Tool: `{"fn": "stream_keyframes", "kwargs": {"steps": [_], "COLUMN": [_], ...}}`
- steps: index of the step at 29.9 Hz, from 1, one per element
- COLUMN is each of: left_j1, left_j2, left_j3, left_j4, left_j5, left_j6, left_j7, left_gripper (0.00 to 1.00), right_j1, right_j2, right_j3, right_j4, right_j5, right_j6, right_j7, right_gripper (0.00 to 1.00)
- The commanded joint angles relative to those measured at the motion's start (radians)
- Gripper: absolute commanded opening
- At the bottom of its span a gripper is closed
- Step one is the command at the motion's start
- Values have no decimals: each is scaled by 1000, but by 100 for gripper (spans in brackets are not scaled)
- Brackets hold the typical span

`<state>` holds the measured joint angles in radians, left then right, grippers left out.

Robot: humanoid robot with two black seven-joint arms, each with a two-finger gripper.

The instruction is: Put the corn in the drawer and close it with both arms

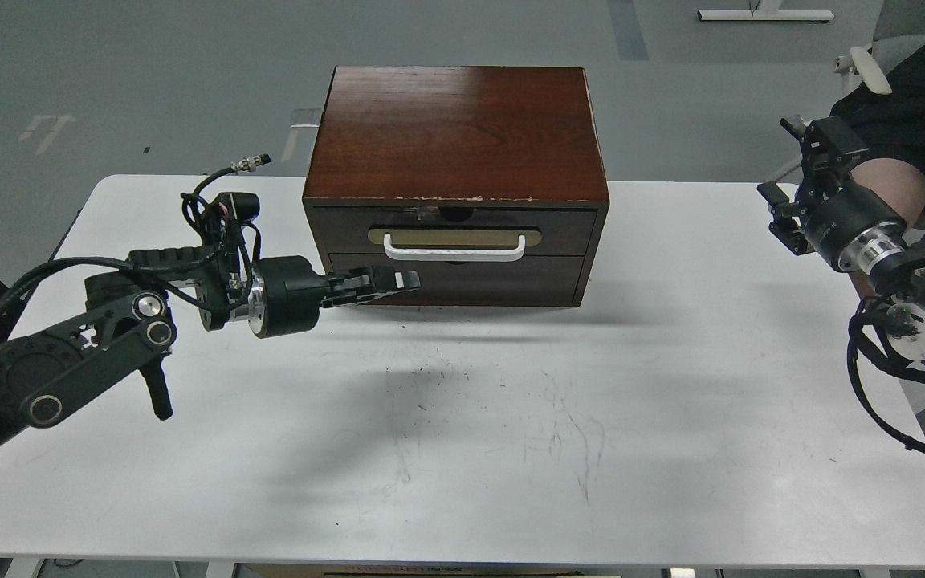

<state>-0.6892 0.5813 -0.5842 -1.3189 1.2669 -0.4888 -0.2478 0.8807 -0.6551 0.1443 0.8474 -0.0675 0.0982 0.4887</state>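
Note:
The dark red-brown cabinet (454, 128) stands at the back middle of the white table (671, 401). Its drawer (567, 221) with the white bar handle (454, 249) sits flush with the cabinet front, closed. The corn is not in view. My left gripper (408, 282) lies level in front of the plain lower panel (511, 281), just below the handle's left end, fingers together and empty. My right gripper (793, 172) hangs at the far right, well off from the cabinet, open and empty.
A person's bare knee in black shorts (904, 181) is behind my right arm at the table's right edge. The table in front of the cabinet is bare, with scuff marks (495, 417). Grey floor lies behind.

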Motion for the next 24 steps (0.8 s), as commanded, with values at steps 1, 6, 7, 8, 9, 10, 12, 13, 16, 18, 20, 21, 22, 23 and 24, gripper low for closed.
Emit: {"fn": "stream_keyframes", "kwargs": {"steps": [1, 6, 7, 8, 9, 10, 12, 13, 16, 18, 20, 21, 22, 23, 24], "left_j1": [0, 0, 2, 5, 17, 26, 57, 72, 109, 138, 172, 191, 200, 207, 224], "left_j2": [11, 11, 14, 14, 20, 23, 26, 26, 28, 35, 37, 37, 37, 35, 34], "left_j3": [-46, -118, -137, -146, -163, -170, -196, -210, -221, -221, -223, -224, -227, -230, -238], "left_j4": [-29, -26, -22, -20, -16, -13, 0, 13, 53, 69, 72, 73, 76, 81, 87], "left_j5": [-191, -464, -527, -556, -613, -639, -716, -763, -836, -853, -853, -853, -853, -853, -851], "left_j6": [0, 0, 0, 1, 27, 44, 97, 126, 142, 134, 133, 133, 131, 131, 130], "left_j7": [-22, -18, -19, -21, -22, -24, -22, -13, -11, -11, -11, -11, -11, -11, -11], "left_gripper": [98, 98, 98, 98, 98, 98, 98, 98, 98, 98, 98, 98, 98, 98, 98], "right_j1": [1, -5, -6, -8, -11, -12, -19, -23, -26, -35, -40, -43, -46, -51, -61], "right_j2": [0, 3, 8, 11, 15, 17, 28, 38, 49, 52, 57, 57, 58, 58, 64], "right_j3": [9, 63, 73, 78, 86, 86, 89, 89, 89, 89, 89, 89, 89, 89, 89], "right_j4": [2, -1, -1, -1, -2, -2, -2, -2, 2, 7, 9, 7, 9, 10, 10], "right_j5": [0, 2, 2, 2, 2, 2, 2, 2, 2, 2, 2, 2, 2, 2, 2], "right_j6": [-2, -5, -5, -5, -5, -5, -5, -5, -3, -3, -3, -3, -3, -3, -2], "right_j7": [0, 0, 0, 0, 0, 0, 0, 0, 0, 0, 0, 0, 0, 0, 0], "right_gripper": [99, 99, 99, 99, 99, 99, 99, 99, 99, 99, 99, 99, 99, 99, 99]}}
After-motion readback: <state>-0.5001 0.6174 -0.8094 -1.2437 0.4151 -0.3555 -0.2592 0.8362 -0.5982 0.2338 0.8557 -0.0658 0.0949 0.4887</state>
